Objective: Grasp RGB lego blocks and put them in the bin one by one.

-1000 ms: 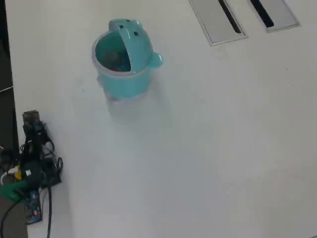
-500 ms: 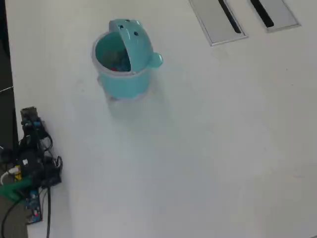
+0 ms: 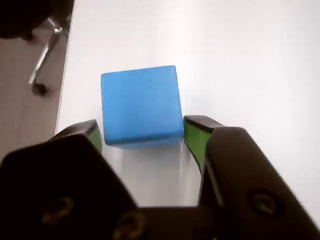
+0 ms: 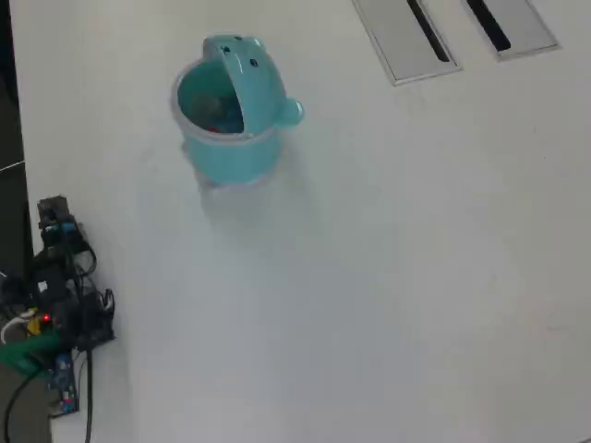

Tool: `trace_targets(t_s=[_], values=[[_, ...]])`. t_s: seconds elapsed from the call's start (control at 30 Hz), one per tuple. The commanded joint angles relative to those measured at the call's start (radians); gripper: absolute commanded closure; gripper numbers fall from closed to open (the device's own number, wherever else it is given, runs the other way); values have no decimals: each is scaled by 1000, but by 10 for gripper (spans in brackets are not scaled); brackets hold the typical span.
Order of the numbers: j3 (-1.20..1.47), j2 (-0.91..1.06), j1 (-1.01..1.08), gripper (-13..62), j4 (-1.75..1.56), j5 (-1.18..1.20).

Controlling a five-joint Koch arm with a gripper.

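Blue lego block point(image 3: 140, 105) on the white table point(image 4: 388, 277), near the table's left edge in the wrist view, between the two green-padded fingertips point(image 3: 193, 136) of the gripper point(image 3: 142, 140); jaws spread a little wider than the block, one pad at each side, whether touching or a hair apart not to be told; nothing clamped or lifted yet, the block resting flat on the tabletop. In the overhead view, arm point(image 4: 60, 305) folded at the near left corner, the block itself hidden beneath it. Turquoise bin point(image 4: 231, 115) at the far left, well apart from the arm, lid tipped back, mouth open; a dab of red inside, probably the red block, anything green too small to tell. Step in hand, by judgement: the grasp of the blue block, likely the last one left out. Next move calls for closing squarely on the two side faces, lifting clear, carrying over the open mouth without knocking the raised lid, then releasing. No brand, label or readable writing anywhere; two grey slotted plates point(image 4: 406, 37) at the far right, blank.
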Motion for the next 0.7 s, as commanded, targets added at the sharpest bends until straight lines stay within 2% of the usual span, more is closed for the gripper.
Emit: trace_targets(t_s=[0.0, 0.23, 0.37, 0.47, 0.5, 0.67], values=[[-77, 2, -5, 207, -55, -6], [-143, -58, -14, 207, -54, -3], [-149, -67, -25, 283, -58, 20], [-144, -44, -28, 411, -80, 81], [-146, -38, -28, 432, -81, 86], [-175, 20, -15, 440, -98, 86]])
